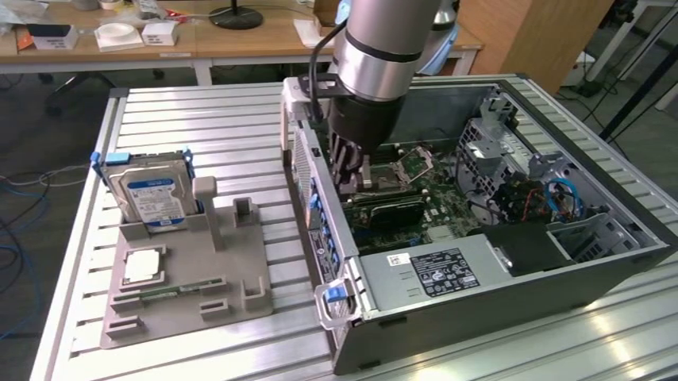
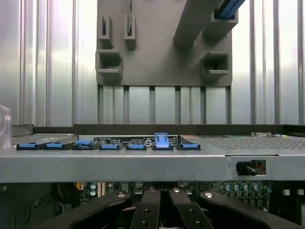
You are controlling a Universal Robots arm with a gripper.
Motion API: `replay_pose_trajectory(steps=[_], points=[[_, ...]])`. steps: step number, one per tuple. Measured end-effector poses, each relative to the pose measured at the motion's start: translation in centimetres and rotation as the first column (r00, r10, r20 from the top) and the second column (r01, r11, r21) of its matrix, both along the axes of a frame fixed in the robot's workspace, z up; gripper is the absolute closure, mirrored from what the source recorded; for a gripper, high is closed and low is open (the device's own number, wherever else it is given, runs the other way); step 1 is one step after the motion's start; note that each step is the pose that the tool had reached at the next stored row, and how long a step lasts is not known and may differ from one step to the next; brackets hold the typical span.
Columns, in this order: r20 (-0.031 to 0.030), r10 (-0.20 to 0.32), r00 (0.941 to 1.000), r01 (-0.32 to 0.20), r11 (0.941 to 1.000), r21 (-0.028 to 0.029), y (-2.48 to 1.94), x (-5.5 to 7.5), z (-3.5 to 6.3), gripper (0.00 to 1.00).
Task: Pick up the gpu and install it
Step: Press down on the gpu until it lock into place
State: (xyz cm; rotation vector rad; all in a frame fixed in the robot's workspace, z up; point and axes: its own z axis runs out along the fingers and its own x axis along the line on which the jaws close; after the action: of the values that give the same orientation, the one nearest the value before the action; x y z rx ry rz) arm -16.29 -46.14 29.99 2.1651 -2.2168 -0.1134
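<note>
The gpu (image 1: 390, 210) is a narrow dark slab standing edge-on across the motherboard inside the open computer case (image 1: 317, 171). My gripper (image 1: 353, 184) reaches down into the case and its shut fingers come onto the card's end nearer the case's side wall. Where the tips meet the card is hidden. In the wrist view the black fingers (image 2: 145, 212) sit pressed together just inside the case's grey side wall (image 2: 143, 164), with green board behind them.
On the slatted table, at the exterior view's left, stands a grey parts holder (image 1: 190, 305) with a silver hard drive (image 1: 152, 194), a square chip (image 1: 141, 266) and a slim green memory stick (image 1: 170, 292). A power supply (image 1: 434, 270) and drive cage (image 1: 498, 139) crowd the case.
</note>
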Motion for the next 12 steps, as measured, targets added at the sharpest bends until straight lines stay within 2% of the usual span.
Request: replay_pose_trajectory(steps=[4,8,9,12], points=[[0.0101,0.0,0.9999,0.0,0.9998,0.0175,0.01,0.2,0.3,0.89],[0.0158,0.0,0.9999,0.0,0.9994,0.0345,0.01,0.3,0.68,0.89],[0.0167,0.0,0.9999,0.0,0.9993,0.0367,0.01,0.3,0.9,0.89],[0.0169,0.0,0.9999,0.0,0.9993,0.0375,0.01,0.3,2.15,0.89]])
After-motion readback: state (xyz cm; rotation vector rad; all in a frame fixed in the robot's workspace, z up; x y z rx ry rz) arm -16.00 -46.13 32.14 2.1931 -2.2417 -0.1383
